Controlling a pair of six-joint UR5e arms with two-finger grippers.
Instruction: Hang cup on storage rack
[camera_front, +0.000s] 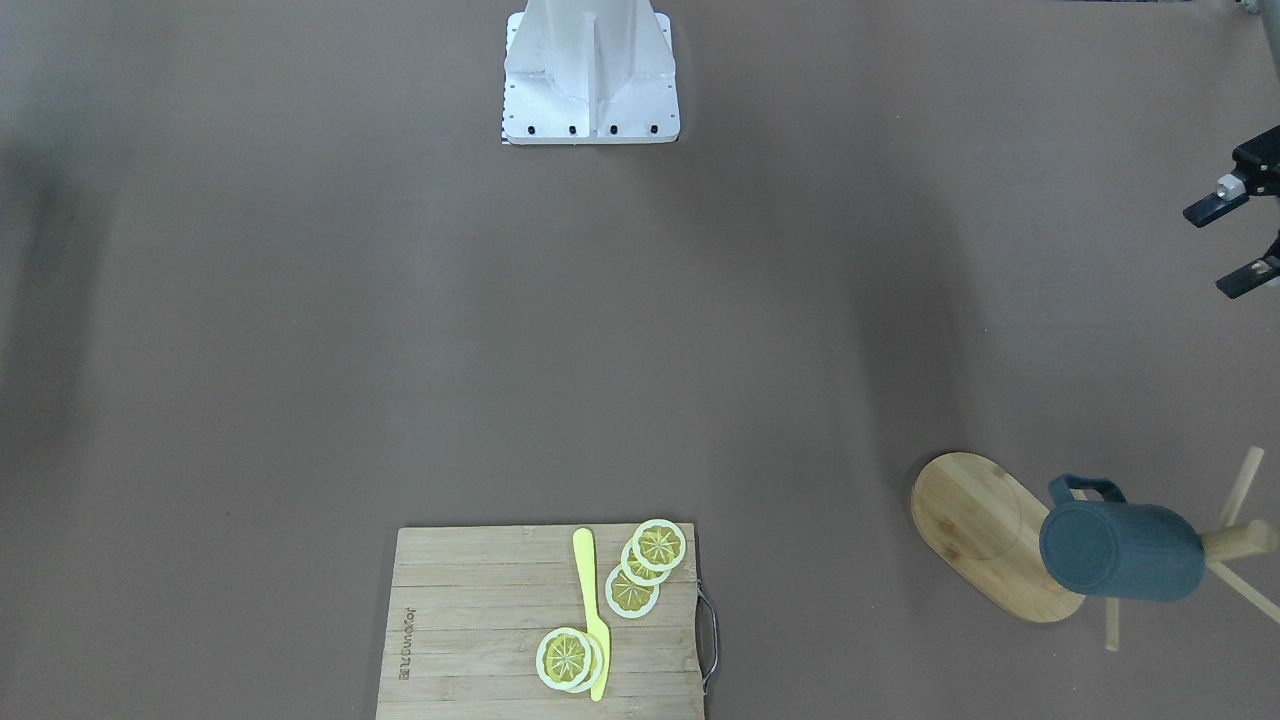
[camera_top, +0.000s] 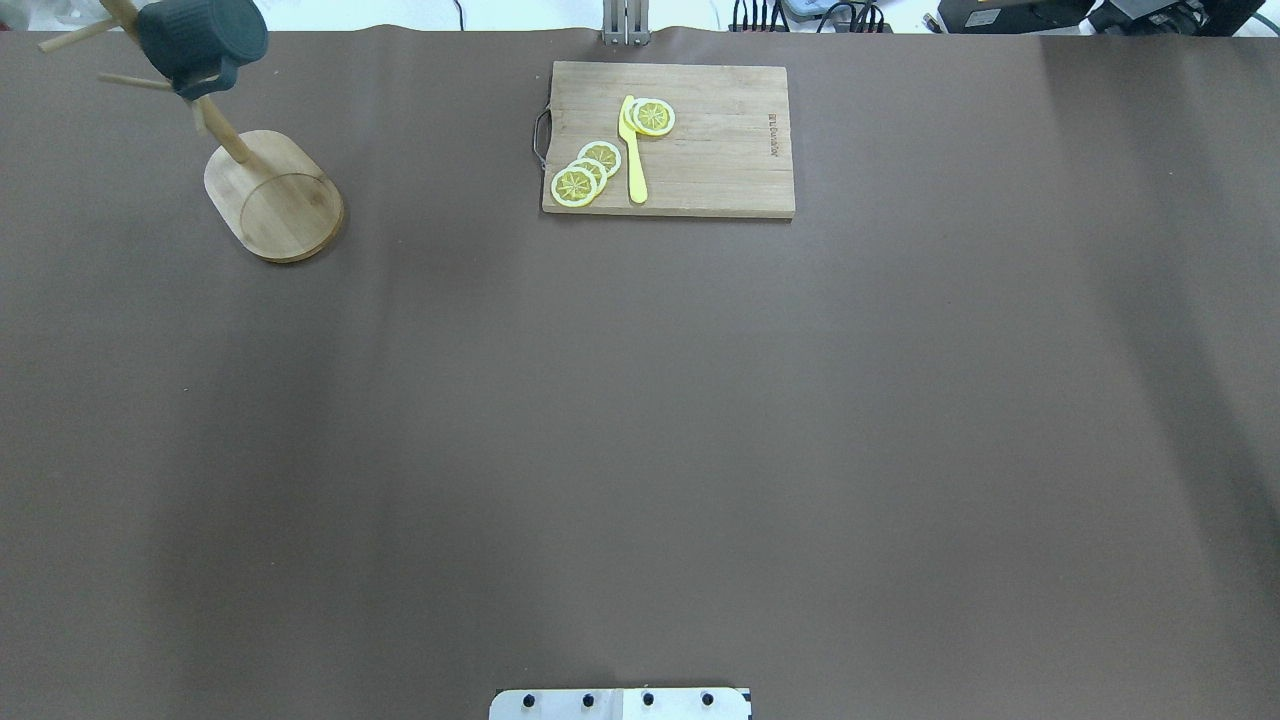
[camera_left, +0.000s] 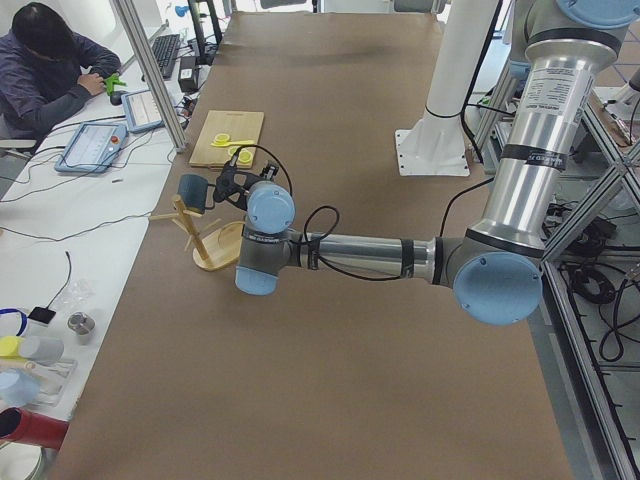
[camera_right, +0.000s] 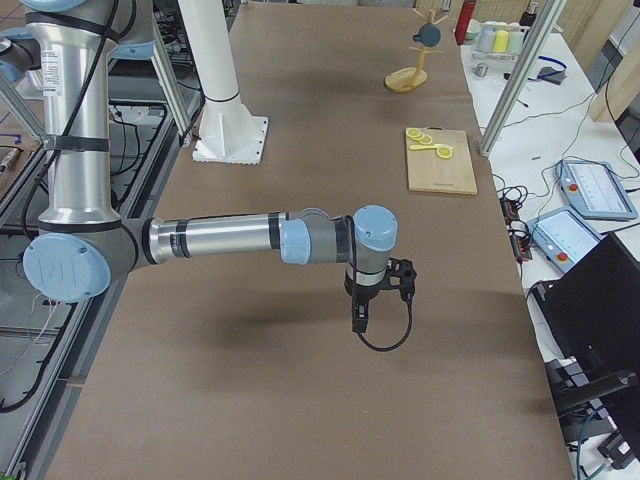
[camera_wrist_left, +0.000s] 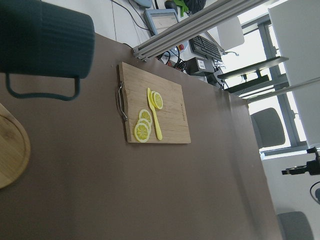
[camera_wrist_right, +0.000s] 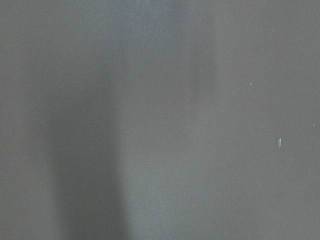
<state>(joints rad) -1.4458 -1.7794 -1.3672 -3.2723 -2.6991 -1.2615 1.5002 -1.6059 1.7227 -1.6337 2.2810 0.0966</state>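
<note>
The cup (camera_front: 1120, 550) is found clear of the table (camera_top: 640, 420), carried on the rack (camera_front: 975, 525) at the far left. Which peg bears it cannot be made out. The left end effector (camera_front: 1232, 245) is noted released and empty, close to the cup. Of the right end effector (camera_right: 359, 322), it is noted that it is empty, but whether it is open or closed cannot be told. The cup is judged rigid, fairly light and breakable if dropped. Its ribbed wall or handle loop would be gripped.

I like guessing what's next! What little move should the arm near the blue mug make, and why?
Probably pull the left gripper back: the slate-blue ribbed mug already hangs on the bamboo mug tree, and the jaws are open, holding nothing.
</note>
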